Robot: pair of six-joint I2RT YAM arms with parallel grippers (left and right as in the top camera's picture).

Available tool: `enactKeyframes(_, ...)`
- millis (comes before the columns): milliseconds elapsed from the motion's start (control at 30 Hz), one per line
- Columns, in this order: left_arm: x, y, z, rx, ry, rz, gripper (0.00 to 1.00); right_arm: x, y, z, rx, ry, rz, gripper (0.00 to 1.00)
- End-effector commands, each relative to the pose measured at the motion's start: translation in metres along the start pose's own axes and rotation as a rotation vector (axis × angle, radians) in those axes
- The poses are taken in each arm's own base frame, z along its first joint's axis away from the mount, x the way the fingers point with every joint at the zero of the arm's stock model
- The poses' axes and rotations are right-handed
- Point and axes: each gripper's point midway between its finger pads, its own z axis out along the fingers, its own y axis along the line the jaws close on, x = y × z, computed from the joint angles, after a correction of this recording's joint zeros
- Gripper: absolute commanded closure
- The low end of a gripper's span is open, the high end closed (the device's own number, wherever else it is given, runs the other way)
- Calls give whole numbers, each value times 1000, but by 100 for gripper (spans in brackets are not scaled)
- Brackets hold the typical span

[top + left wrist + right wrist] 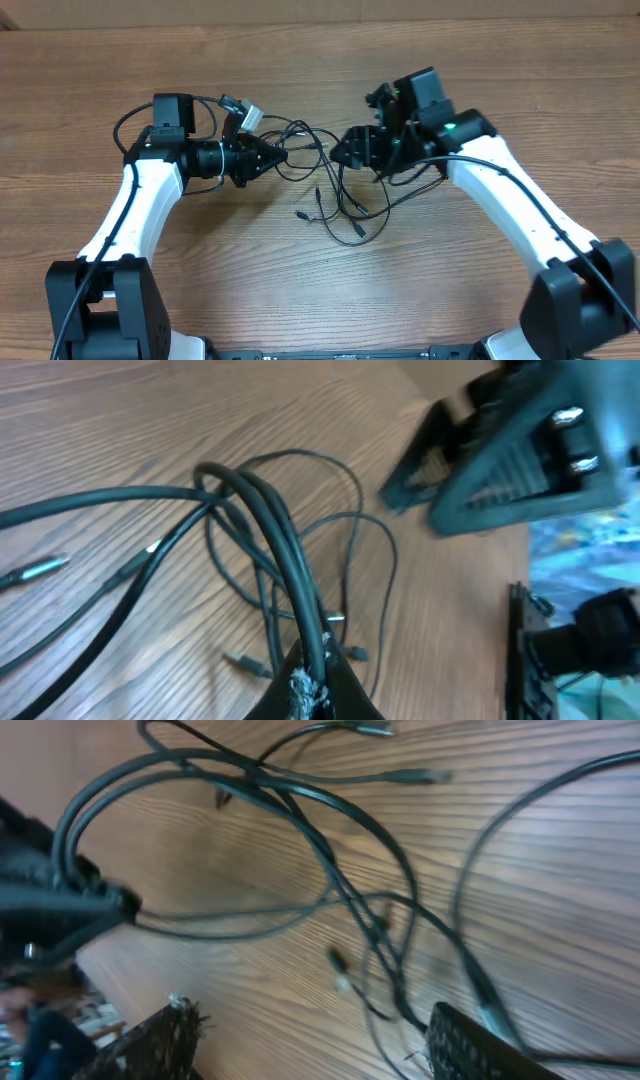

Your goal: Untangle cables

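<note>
A tangle of thin black cables (330,190) lies on the wooden table between my two arms, with loops and small plug ends trailing toward the front. My left gripper (278,157) is shut on a bundle of the cables (290,575), which runs up from its fingertips (312,682). My right gripper (345,152) is open just right of the tangle; in the right wrist view its fingers (315,1040) stand wide apart over the wood with cable loops (330,860) in front of them and nothing between them.
A small white-and-black camera is mounted on the left gripper. Thicker black arm wires (130,125) loop near the left wrist. The wooden table (300,290) extends all round.
</note>
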Motion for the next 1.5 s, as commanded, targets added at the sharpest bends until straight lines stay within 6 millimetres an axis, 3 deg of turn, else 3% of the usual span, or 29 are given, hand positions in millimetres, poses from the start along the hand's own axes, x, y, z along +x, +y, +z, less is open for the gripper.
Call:
enactKeyframes(0,-2,-12,0,78,-30,53,96,3,9,29,-22,31,59,27)
enactKeyframes(67,-1,-12,0,78,-29,50,96,-1,14,38,-39,15,31,28)
enactKeyframes(167,-1,-12,0,78,-29,51,96,-11,21,43,-64,-19,5,43)
enactKeyframes(300,-1,-12,0,78,-29,56,96,-22,26,42,-83,-60,136,56)
enactKeyframes(567,-2,-12,0,77,-29,54,96,-23,26,49,-47,-92,581,55)
enactKeyframes(767,0,-8,1,53,-18,54,96,-19,44,58,-69,-105,841,54)
enactKeyframes(1067,0,-8,1,53,-18,54,96,-40,68,54,-203,-146,994,55)
enactKeyframes(1467,0,-8,1,54,-17,53,96,-59,47,52,-155,-360,1178,48)
